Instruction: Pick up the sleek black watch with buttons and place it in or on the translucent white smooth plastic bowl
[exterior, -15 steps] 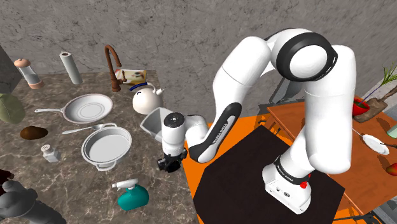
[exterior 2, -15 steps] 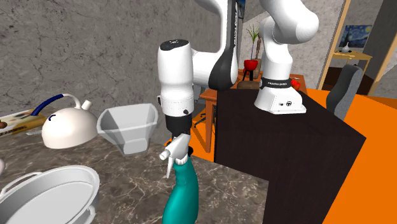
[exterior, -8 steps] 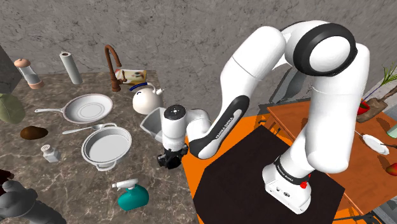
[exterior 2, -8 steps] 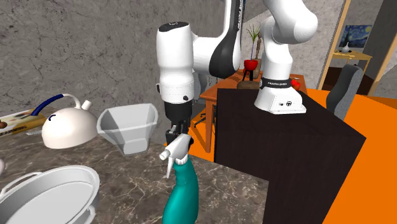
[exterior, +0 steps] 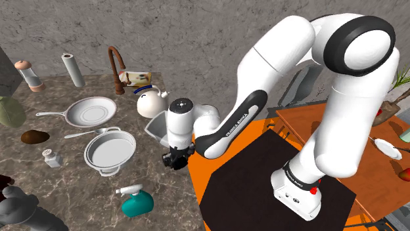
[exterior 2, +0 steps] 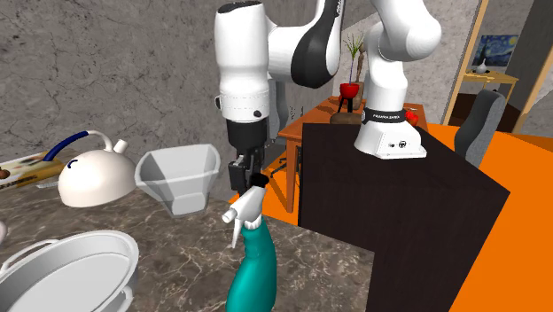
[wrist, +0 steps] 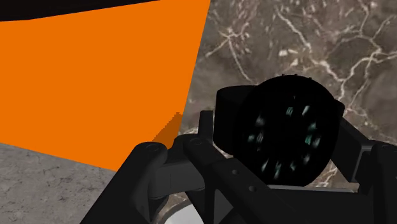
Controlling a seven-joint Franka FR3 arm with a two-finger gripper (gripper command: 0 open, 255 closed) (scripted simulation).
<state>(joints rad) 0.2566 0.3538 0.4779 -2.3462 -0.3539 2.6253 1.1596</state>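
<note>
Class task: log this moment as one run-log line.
gripper: shut on watch | position: above counter, beside bowl | watch: not yet in bowl

The white arm (exterior: 279,56) arched high, elbow bent, its forearm sloping down to a wrist (exterior: 180,128) set upright directly above the pincer (exterior: 176,158) — whose black fingers (wrist: 149,167) were clamped on a black watch (wrist: 287,135).
</note>
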